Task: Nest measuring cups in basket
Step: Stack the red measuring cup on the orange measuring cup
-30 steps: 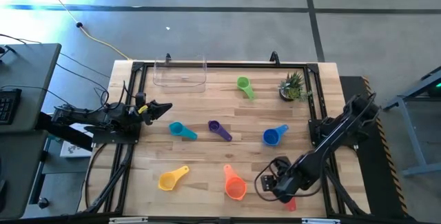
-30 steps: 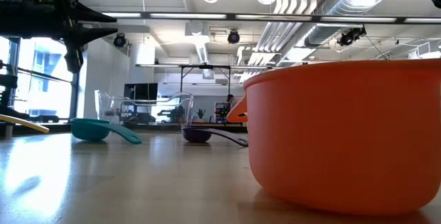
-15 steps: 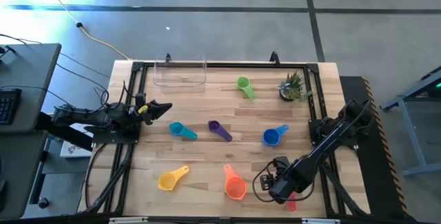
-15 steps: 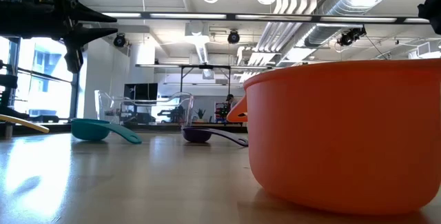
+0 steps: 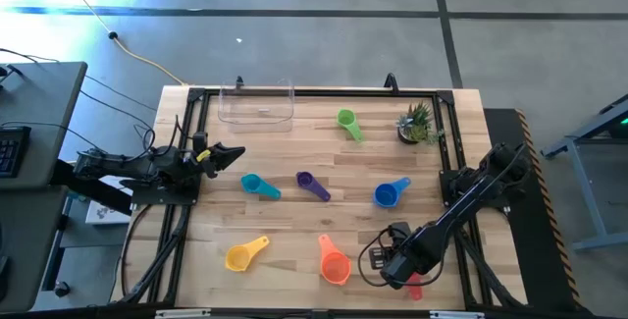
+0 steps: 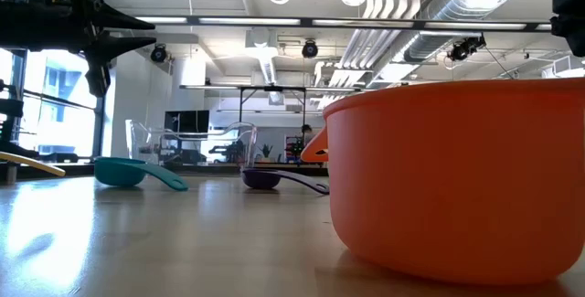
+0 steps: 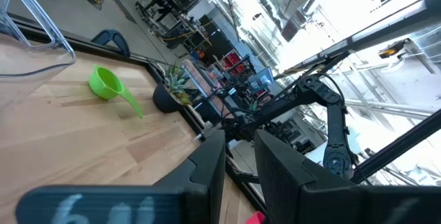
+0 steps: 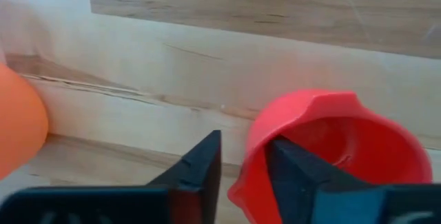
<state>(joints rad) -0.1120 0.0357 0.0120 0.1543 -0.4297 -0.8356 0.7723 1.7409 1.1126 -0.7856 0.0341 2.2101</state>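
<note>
Since the clear plastic rectangular basket at the table's far edge holds nothing, nesting has not begun. The green, teal, purple, blue, yellow and orange plastic measuring cups lie scattered over the wooden table. The right gripper, low at the near edge, sets narrow fingers astride the red plastic cup's rim, not yet clamped. The left gripper waits by the left rail, fingers narrowly parted, empty.

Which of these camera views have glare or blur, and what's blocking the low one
Low view: the orange cup sits right at the lens, filling the right half, with bright ceiling lights behind. Left wrist view: blown-out windows behind, and the left gripper is blurred. Right wrist view: the red cup and table look soft and washed out.
</note>
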